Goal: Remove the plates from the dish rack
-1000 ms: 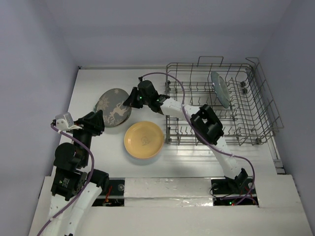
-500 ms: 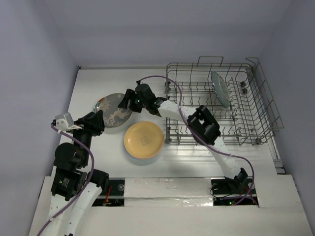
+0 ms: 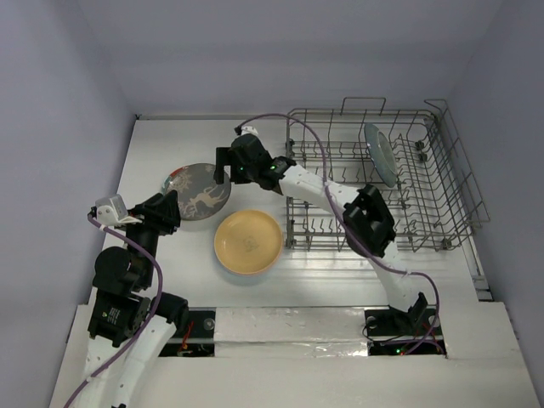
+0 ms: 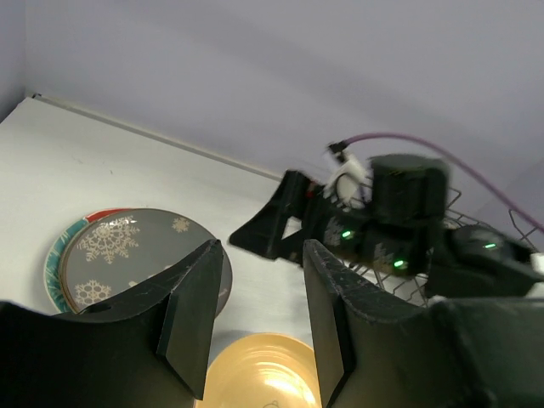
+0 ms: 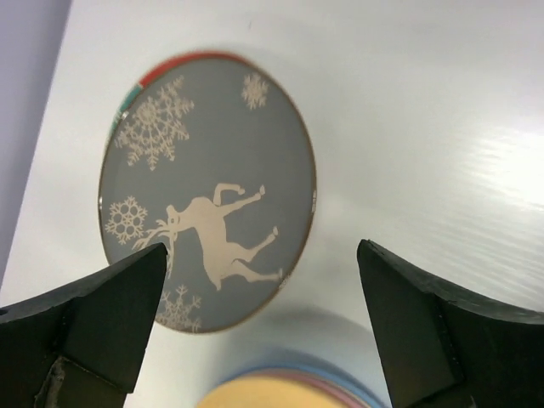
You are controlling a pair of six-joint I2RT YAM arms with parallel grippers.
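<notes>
Plates in your top view: a grey reindeer plate [image 3: 197, 190] and a yellow plate [image 3: 247, 241] lie flat on the table [image 3: 153, 153], and a pale green plate [image 3: 381, 155] stands upright in the dish rack [image 3: 442, 229]. Left wrist view: your left hand [image 4: 262, 255] is spread and empty. Right wrist view: your right hand [image 5: 262, 255] is spread wide above the reindeer plate.

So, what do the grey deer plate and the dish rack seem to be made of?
The grey deer plate looks like glazed ceramic or melamine: smooth printed surface. The dish rack looks like grey metal wire, from its thin rods.
</notes>
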